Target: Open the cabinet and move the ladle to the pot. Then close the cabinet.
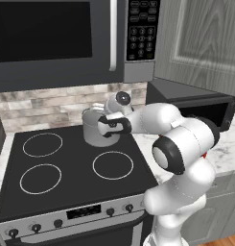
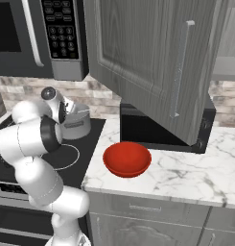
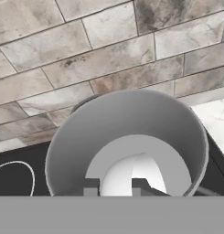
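In the left base view, the small cylindrical grey-silver metal pot (image 1: 96, 129) stands on the back right part of the black glass stove top (image 1: 66, 168), close to the stone-tile wall. The white robot arm bends forward from the lower right, and its hand hangs over the mouth of the pot. The two-finger gripper (image 1: 111, 116) points down toward the pot, but the wrist covers the fingers here, so their gap is not visible. The tall grey wood-grain cabinet (image 1: 205, 43) has its door swung open at the upper right.

In the right base view, the arm rises at the left and folds over itself, and the gripper (image 2: 70, 111) is just above the pot (image 2: 76, 126), partly hidden by the white elbow. The open cabinet door (image 2: 152, 62) with a slim vertical bar handle hangs over the marble counter (image 2: 186, 173), where a wide red bowl (image 2: 127, 159) sits.

In the hand view, the camera looks straight into the pot (image 3: 127, 137). The two dark fingertips (image 3: 91, 186) stand close together, in a narrow grip, with a rounded silvery shape (image 3: 127, 176) between them, above the pot floor. It seems to be the bowl of the slim metal ladle, but the lower edge cuts it off, so I cannot tell for sure.
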Available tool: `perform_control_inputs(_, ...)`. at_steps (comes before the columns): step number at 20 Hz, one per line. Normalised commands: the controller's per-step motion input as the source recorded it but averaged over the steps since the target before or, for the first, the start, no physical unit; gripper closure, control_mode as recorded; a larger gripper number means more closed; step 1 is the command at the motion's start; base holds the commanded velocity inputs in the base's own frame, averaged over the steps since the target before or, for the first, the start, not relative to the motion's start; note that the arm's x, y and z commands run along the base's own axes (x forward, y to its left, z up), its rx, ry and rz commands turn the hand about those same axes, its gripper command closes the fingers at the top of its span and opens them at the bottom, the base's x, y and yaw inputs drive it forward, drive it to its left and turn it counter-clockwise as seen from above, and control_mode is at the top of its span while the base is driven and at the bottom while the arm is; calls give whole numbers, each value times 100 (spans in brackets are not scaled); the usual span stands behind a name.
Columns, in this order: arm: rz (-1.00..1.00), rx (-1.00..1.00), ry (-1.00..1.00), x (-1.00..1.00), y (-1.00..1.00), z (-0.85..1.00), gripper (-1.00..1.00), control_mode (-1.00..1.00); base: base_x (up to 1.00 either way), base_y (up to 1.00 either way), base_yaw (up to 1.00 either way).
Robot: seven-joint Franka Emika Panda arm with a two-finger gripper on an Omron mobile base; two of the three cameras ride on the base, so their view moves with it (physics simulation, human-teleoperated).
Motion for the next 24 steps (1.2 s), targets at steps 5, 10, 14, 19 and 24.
perform_control_inputs(5, 1, -2, 0, 25, 8, -10, 100, -100, 0, 0, 0)
perform_control_inputs(10, 0, -3, 0, 26, 11, -16, 100, -100, 0, 0, 0)
perform_control_inputs(14, 0, -3, 2, 31, 14, -21, 100, -100, 0, 0, 0)
perform_control_inputs(19, 0, -2, 3, 32, 11, -19, 100, -100, 0, 0, 0)
perform_control_inputs(24, 0, -1, 2, 22, 3, -10, 100, -100, 0, 0, 0)
